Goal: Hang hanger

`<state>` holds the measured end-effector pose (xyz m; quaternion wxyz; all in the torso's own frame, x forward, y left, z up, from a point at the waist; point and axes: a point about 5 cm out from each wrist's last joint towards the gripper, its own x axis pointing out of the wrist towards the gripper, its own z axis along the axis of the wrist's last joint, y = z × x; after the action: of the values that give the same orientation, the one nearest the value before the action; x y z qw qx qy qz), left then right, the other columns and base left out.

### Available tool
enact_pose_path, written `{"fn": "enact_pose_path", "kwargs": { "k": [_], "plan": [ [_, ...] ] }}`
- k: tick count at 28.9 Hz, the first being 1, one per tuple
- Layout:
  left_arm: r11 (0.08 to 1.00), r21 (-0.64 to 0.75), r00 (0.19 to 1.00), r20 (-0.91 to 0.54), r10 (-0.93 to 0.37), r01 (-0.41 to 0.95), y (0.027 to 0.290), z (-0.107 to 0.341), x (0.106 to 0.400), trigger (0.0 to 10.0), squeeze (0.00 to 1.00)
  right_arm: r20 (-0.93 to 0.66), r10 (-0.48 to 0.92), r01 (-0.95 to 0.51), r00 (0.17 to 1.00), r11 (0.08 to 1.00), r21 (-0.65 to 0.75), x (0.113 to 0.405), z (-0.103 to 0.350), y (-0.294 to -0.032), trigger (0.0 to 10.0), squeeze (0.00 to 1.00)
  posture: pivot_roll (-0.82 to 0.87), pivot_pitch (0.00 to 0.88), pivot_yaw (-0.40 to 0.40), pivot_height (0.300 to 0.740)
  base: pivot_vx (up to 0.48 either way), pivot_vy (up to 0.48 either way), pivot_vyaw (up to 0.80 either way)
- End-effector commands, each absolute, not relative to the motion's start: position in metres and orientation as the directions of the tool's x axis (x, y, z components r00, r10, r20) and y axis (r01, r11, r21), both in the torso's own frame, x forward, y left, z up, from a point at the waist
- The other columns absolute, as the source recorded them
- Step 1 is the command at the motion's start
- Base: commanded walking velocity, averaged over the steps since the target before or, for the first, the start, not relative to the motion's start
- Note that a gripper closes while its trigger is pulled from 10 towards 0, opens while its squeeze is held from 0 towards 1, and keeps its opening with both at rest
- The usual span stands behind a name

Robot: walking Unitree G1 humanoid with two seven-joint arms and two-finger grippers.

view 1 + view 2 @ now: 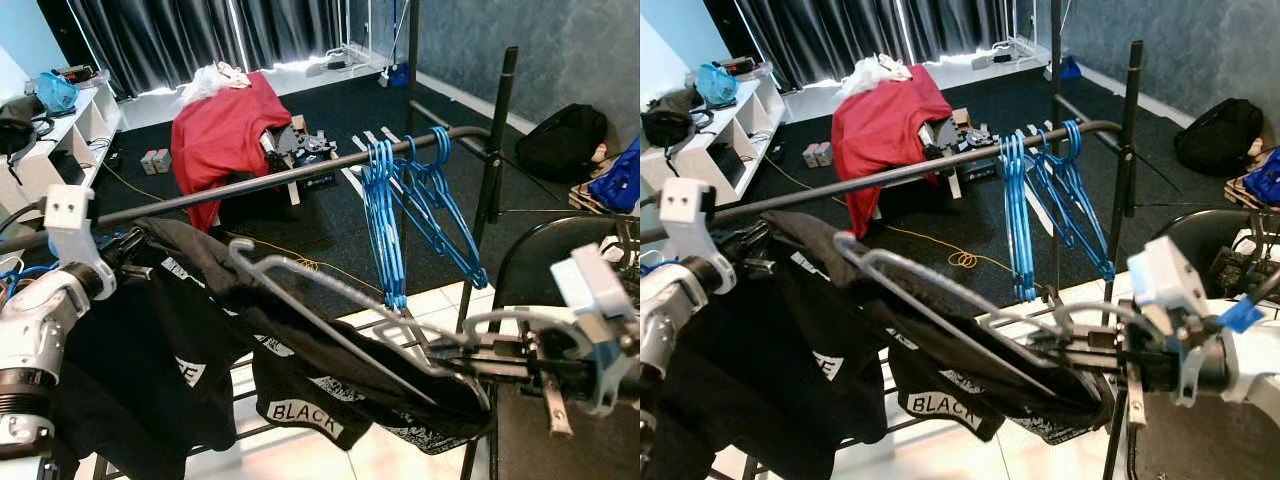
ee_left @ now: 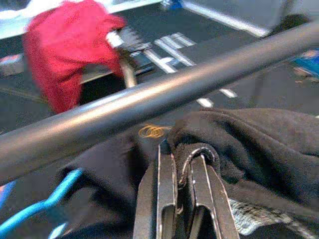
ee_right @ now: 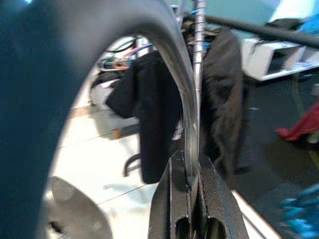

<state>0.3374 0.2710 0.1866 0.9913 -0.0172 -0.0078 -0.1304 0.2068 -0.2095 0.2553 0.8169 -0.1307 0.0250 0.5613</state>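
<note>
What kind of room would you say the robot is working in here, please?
Probably a workshop or lab used for robot work, perhaps a test space set up for hanging clothes: a clothes rail carries blue hangers, dark curtains cover the far wall, and a white shelf unit holds bags.

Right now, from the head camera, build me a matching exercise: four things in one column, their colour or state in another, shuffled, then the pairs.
Things:
1. empty hangers
2. cloth draped on the far stand
3. grey hanger
4. backpack

States:
A. red
B. gripped by the right hand, carrying a black garment
C. black, lying on the floor
D. blue, hung on the rail

Pairs: 1-D, 2-A, 3-B, 4-C
</note>
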Motion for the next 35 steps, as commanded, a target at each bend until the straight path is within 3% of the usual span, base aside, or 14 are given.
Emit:
{"fn": "enact_pose_path", "kwargs": {
  "k": [1,4,8,9,10,12,17,23,27,28,29,30,31,35],
  "plan": [
    [0.934,-0.03,0.933,0.079,-0.352,0.355,0.257,0.197,0.335,0.0,0.0,-0.143,0.888,-0.888,0.438,0.402,-0.224,0.215,0.26,-0.212,0.0,0.0,-0.17,0.0,0.15,0.74,0.0,0.0,0.0],
    [0.666,-0.088,0.667,0.221,-0.712,0.74,0.174,0.206,0.304,0.9,0.0,0.105,0.808,-0.768,0.58,0.585,-0.26,0.245,0.276,-0.205,0.0,0.0,-0.17,0.0,0.146,0.74,0.0,0.0,0.0],
    [0.666,-0.088,0.667,0.221,-0.712,0.74,0.174,0.206,0.304,0.9,0.0,0.105,0.808,-0.768,0.58,0.585,-0.26,0.245,0.276,-0.205,0.0,0.0,-0.17,0.0,0.146,0.74,0.0,0.0,0.0],
    [0.569,-0.101,0.574,0.257,-0.777,0.816,0.152,0.208,0.291,1.0,0.0,0.161,0.784,-0.744,0.599,0.62,-0.251,0.251,0.278,-0.2,0.0,0.0,-0.17,0.0,0.146,0.74,0.0,0.0,0.0],
    [0.569,-0.101,0.574,0.257,-0.777,0.816,0.152,0.208,0.291,1.0,0.0,0.161,0.784,-0.744,0.599,0.62,-0.251,0.251,0.278,-0.2,0.0,0.0,-0.17,0.0,0.146,0.74,0.0,0.0,0.0],
    [0.357,-0.141,0.383,0.283,-0.88,0.924,0.102,0.2,0.261,0.0,0.0,0.338,0.715,-0.739,0.612,0.67,-0.078,0.266,0.271,-0.18,0.0,0.0,-0.16,0.0,0.141,0.74,0.0,0.0,0.0],
    [0.297,-0.136,0.32,0.207,-0.924,0.945,0.086,0.183,0.248,0.7,0.0,0.491,0.649,-0.777,0.581,0.622,0.097,0.27,0.275,-0.168,0.0,0.0,-0.15,0.0,0.138,0.74,0.0,0.0,0.0],
    [0.378,-0.143,0.394,0.103,-0.913,0.915,0.089,0.163,0.255,0.0,0.0,0.562,0.697,-0.887,0.445,0.429,0.171,0.26,0.274,-0.143,0.0,0.0,-0.15,0.0,0.136,0.74,0.0,0.0,0.0],
    [0.455,-0.151,0.473,0.119,-0.873,0.878,0.094,0.17,0.26,0.1,0.0,0.491,0.726,-0.865,0.482,0.482,0.139,0.262,0.268,-0.14,0.0,0.0,-0.15,0.0,0.136,0.74,0.0,0.0,0.0],
    [0.599,-0.145,0.613,0.087,-0.785,0.788,0.109,0.168,0.271,1.4,0.0,0.38,0.731,-0.806,0.567,0.587,0.074,0.268,0.256,-0.146,1.8,0.0,-0.15,0.0,0.141,0.74,0.0,0.0,0.0],
    [0.865,-0.076,0.867,-0.002,-0.497,0.496,0.152,0.155,0.289,9.8,0.0,0.2,0.695,-0.709,0.691,0.705,-0.002,0.274,0.234,-0.158,10.0,0.0,-0.15,0.0,0.138,0.74,0.0,0.0,0.0],
    [0.865,-0.076,0.867,-0.002,-0.497,0.496,0.152,0.155,0.289,9.8,0.0,0.2,0.695,-0.709,0.691,0.705,-0.002,0.274,0.234,-0.158,10.0,0.0,-0.15,0.0,0.138,0.74,0.0,0.0,0.0],
    [0.955,-0.023,0.953,-0.056,-0.298,0.297,0.181,0.141,0.29,10.0,0.0,0.116,0.676,-0.68,0.727,0.733,-0.006,0.274,0.22,-0.16,10.0,0.0,-0.15,0.0,0.136,0.74,0.0,0.0,0.0],
    [0.985,-0.053,0.981,-0.094,-0.167,0.163,0.198,0.129,0.285,10.0,0.0,0.055,0.679,-0.679,0.732,0.734,-0.021,0.272,0.209,-0.158,10.0,0.0,-0.15,0.0,0.136,0.74,0.0,0.0,0.0]
  ]
}}
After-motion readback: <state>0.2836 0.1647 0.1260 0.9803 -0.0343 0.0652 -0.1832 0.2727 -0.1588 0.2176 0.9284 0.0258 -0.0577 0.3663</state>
